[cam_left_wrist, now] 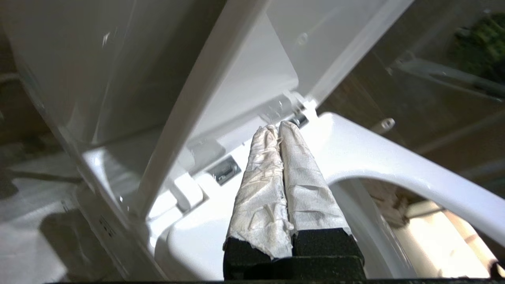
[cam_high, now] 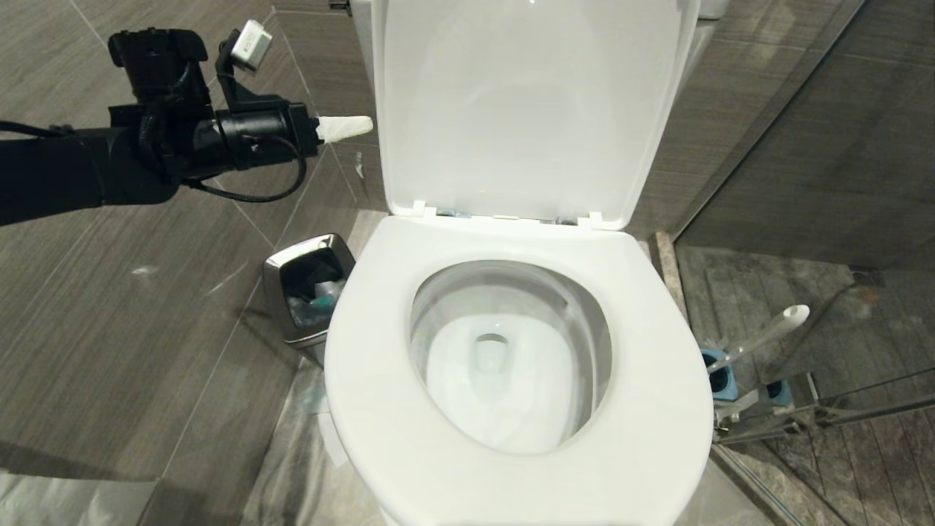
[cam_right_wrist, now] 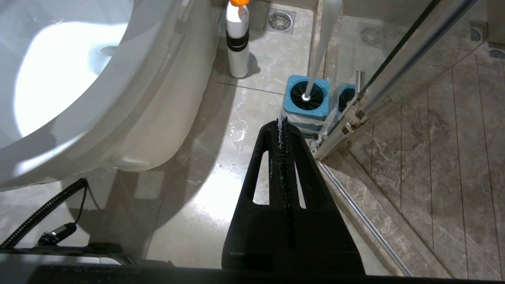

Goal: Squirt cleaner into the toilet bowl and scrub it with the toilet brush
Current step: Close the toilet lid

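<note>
The toilet bowl [cam_high: 447, 321] is white, with its seat [cam_high: 511, 241] down and its lid [cam_high: 522, 109] raised; clear water lies at the bottom. The cleaner stands on the floor by the toilet. My left gripper [cam_high: 349, 128] hangs level at the lid's left edge, apart from it, its white-wrapped fingers [cam_left_wrist: 260, 177] shut on nothing. The toilet brush [cam_high: 763, 334] leans in its blue-topped holder [cam_high: 719, 380] on the floor right of the bowl. My right gripper [cam_right_wrist: 281, 124] hovers low over the floor, shut and empty, pointing at the holder [cam_right_wrist: 307, 96]; the bowl's outer side [cam_right_wrist: 130, 98] is beside it.
A small steel bin [cam_high: 310, 292] with rubbish stands left of the toilet. The cleaner, a white bottle with an orange cap [cam_right_wrist: 238, 39], stands on the floor behind the bowl, near a floor drain [cam_right_wrist: 280, 19]. A glass shower door with a metal frame [cam_right_wrist: 394, 67] runs just right of the brush holder.
</note>
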### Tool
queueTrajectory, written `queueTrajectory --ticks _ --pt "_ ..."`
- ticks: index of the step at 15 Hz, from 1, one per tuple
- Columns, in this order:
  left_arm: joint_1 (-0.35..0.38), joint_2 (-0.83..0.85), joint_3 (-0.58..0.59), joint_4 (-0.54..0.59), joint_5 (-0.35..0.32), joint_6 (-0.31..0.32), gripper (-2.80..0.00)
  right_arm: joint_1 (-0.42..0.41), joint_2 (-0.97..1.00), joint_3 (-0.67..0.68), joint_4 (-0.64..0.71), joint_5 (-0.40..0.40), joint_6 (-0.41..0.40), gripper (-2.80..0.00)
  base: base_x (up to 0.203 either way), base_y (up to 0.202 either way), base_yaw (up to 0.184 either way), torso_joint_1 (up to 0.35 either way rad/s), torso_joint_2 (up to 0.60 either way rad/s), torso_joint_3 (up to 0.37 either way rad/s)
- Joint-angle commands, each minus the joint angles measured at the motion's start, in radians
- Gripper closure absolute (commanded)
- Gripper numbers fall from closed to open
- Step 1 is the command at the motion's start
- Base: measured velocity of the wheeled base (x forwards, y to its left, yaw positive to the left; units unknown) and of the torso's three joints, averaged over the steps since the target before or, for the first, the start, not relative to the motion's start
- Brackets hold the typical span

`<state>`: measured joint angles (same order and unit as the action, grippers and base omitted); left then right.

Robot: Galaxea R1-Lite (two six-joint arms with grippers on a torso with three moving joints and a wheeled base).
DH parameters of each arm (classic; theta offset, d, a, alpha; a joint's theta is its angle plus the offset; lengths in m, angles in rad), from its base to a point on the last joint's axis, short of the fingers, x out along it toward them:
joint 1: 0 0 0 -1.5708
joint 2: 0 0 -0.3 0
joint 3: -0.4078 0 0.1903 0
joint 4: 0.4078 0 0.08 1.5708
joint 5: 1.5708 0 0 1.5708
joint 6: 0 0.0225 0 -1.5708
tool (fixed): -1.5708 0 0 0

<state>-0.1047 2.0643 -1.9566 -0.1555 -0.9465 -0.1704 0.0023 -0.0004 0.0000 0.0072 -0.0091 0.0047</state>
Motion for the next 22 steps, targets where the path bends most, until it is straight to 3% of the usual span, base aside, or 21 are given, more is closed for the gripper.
queueTrajectory --ticks 1,3,6,8,12,17,22 --pt "0.021 -0.013 0.001 0.089 -0.091 0.064 0.0 0.001 0.0 0.0 0.0 0.0 0.0 0.0 0.0 0.0 0.0 0.0 0.0 0.0" --pt "0.036 -0.017 0.001 0.146 -0.083 0.143 0.0 0.001 0.0 0.001 0.0 0.0 0.0 0.0 0.0 0.0 0.0 0.0 0.0 0.0" --pt "0.038 -0.013 0.001 0.107 0.009 0.14 0.0 0.001 0.0 0.0 0.0 0.0 0.0 0.0 0.0 0.0 0.0 0.0 0.0 0.0" --pt "0.028 -0.002 -0.001 0.023 0.112 0.134 0.0 0.001 0.0 0.002 0.0 0.0 0.0 0.0 0.0 0.0 0.0 0.0 0.0 0.0" --pt "-0.024 0.027 -0.007 -0.086 0.288 0.081 0.0 0.001 0.0 0.001 0.0 0.0 0.0 0.0 0.0 0.0 0.0 0.0 0.0 0.0" --pt "-0.097 0.036 -0.006 -0.16 0.463 0.012 0.0 0.001 0.0 0.0 0.0 0.0 0.0 0.0 0.0 0.0 0.0 0.0 0.0 0.0" --pt "-0.084 0.04 -0.005 -0.217 0.52 -0.038 0.0 0.001 0.0 0.002 0.0 0.0 0.0 0.0 0.0 0.0 0.0 0.0 0.0 0.0"
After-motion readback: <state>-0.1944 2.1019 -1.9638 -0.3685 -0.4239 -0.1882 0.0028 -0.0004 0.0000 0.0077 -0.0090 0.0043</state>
